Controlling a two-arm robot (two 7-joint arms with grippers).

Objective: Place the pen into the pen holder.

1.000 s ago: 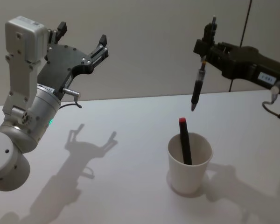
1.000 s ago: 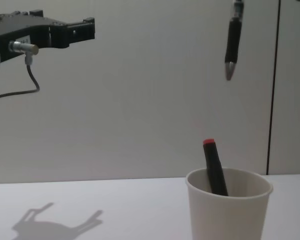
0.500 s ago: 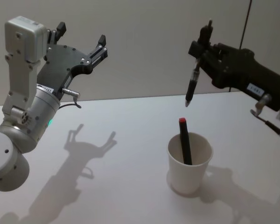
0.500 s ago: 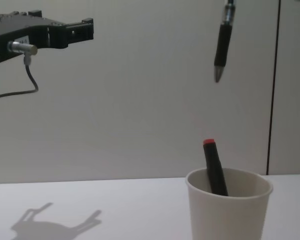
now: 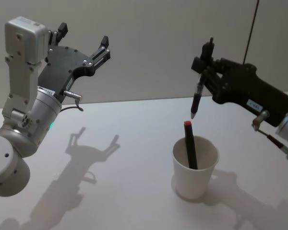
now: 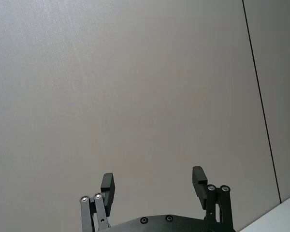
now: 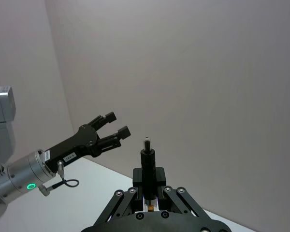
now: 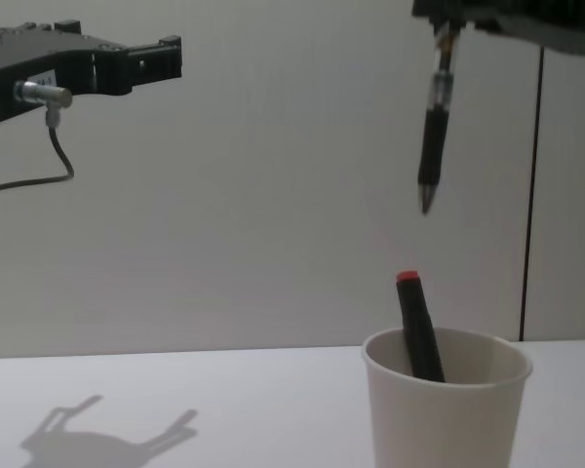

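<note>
The right gripper [image 5: 205, 67] sits in the upper right of the head view, its fingers clamped on the pen [image 5: 197, 96]. The pen hangs nearly upright, tip down, in the air above and slightly behind the pen holder [image 5: 195, 167], clear of it. The pen holder, a white paper cup, stands on the white table [image 5: 125, 191] at lower centre-right of that view and already contains a black marker with a red cap [image 5: 188, 146] leaning against its inner wall.

The chest view gives the side elevation: the pen [image 8: 432, 146] hangs at upper right, its tip well above the red cap [image 8: 408, 278], with open air between them. The rim of the pen holder [image 8: 447, 409] is at the lower right. The head view does not show this vertical gap clearly.

The right wrist view looks along the gripper [image 7: 148, 191] and shows the pen's upper end [image 7: 148, 159] standing up between the closed fingers.

The left gripper [image 5: 84, 45] is raised at upper left of the head view, fingers spread apart and holding nothing. The left wrist view shows the two fingertips [image 6: 199, 176] separated against the wall.

Compared with half a second ago, the right gripper has come lower, carrying the pen tip down towards the cup. The left arm has stayed where it was.
</note>
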